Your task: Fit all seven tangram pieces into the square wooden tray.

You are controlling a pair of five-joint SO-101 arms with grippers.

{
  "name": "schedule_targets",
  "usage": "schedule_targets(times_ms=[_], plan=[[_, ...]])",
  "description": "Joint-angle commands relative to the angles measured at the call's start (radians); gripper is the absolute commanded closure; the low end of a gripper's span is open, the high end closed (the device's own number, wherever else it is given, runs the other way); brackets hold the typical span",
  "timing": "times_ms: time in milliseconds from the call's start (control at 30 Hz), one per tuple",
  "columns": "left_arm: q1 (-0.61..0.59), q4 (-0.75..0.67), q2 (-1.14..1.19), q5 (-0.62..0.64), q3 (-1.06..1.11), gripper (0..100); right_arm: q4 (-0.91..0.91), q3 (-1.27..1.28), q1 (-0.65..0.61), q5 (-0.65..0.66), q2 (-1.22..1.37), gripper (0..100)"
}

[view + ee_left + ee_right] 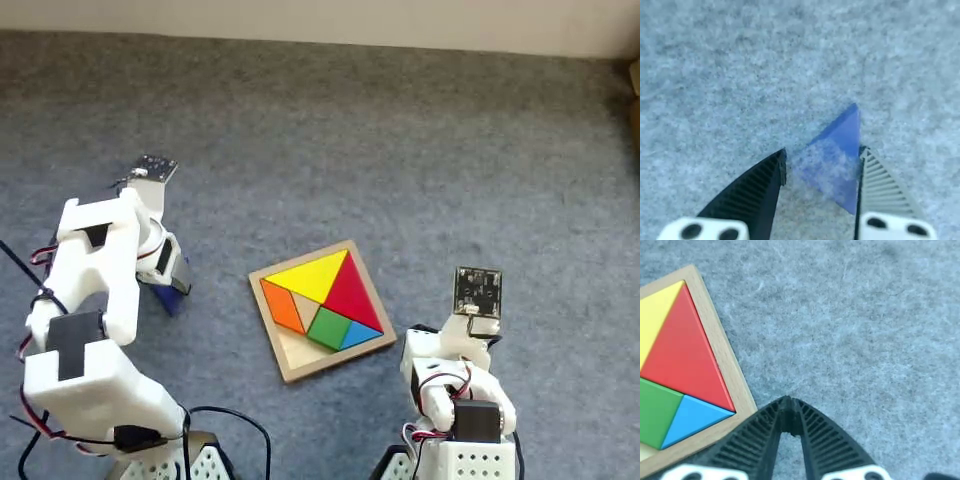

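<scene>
Left of the tray (338, 358), blue triangle (837, 160): flat on worktop (400, 150), between the spread fingers (765, 185) of the left gripper (822, 151).
Right gripper (790, 404): fingers pressed together, beside tray.
Grasp: should close centred on the triangle's edges to avoid twist.

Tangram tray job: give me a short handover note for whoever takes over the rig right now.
Left tool: open, fingers either side of the dark blue triangle, which lies flat on the carpet, apart from the tray.
Right tool: shut, empty, over the carpet beside a corner of the wooden tray.
Done: six pieces sit in the tray: yellow, red, orange, tan, green, light blue.
Left to do: grip the dark blue triangle and fit it into the bare gap at the tray's edge nearest the arms.
</scene>
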Motion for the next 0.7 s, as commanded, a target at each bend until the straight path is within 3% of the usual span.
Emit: schedule_targets(times_ms=[0, 367, 500, 667], plan=[[0.03, -0.009, -0.002, -0.003, -0.039, 78, 0.007, 0.14, 0.012, -0.009, -0.013, 99.3], [0.047, -0.006, -0.008, -0.009, -0.031, 84, 0.007, 0.14, 0.012, -0.009, -0.013, 99.3], [0.077, -0.002, -0.013, -0.003, -0.031, 84, 0.007, 0.14, 0.012, -0.009, -0.013, 99.3], [0.159, 0.043, -0.021, 0.002, -0.041, 91, 0.007, 0.14, 0.012, -0.009, -0.013, 99.3]])
